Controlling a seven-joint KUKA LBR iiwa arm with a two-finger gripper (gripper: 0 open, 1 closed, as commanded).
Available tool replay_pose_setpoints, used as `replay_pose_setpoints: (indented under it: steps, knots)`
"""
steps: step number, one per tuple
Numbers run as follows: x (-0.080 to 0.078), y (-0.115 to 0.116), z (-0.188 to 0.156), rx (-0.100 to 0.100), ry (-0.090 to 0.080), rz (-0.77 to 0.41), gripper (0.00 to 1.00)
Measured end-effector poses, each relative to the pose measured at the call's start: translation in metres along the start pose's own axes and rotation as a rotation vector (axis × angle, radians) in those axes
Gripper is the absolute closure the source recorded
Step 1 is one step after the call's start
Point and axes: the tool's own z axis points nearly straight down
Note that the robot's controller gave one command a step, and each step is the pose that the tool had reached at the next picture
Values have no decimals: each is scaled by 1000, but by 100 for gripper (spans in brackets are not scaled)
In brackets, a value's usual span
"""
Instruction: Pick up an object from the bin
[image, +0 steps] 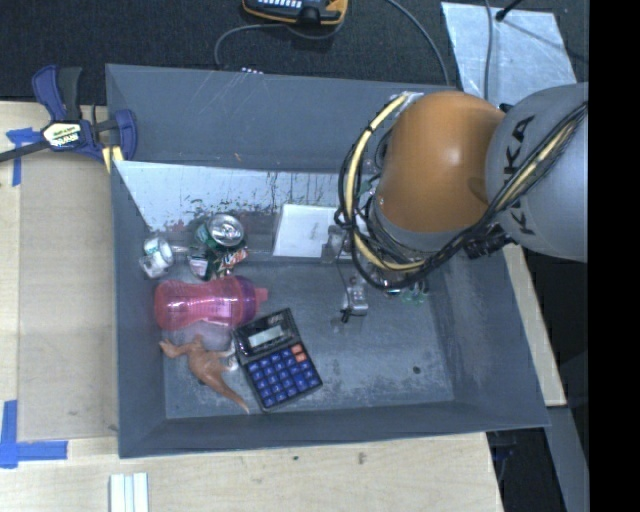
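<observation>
Hovering over the bare bin (400, 350) floor, your end effector (352, 303), open or closed I cannot tell, wants centring over the black calculator (278, 357) before you descend.

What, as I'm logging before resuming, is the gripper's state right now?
Gripper: cannot be told whether open or closed; it hangs over the bin floor, right of the calculator.
</observation>
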Motion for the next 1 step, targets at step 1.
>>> replay_pose_setpoints:
  steps: [1]
  knots:
    - [0,0,0,0,0,0,0]
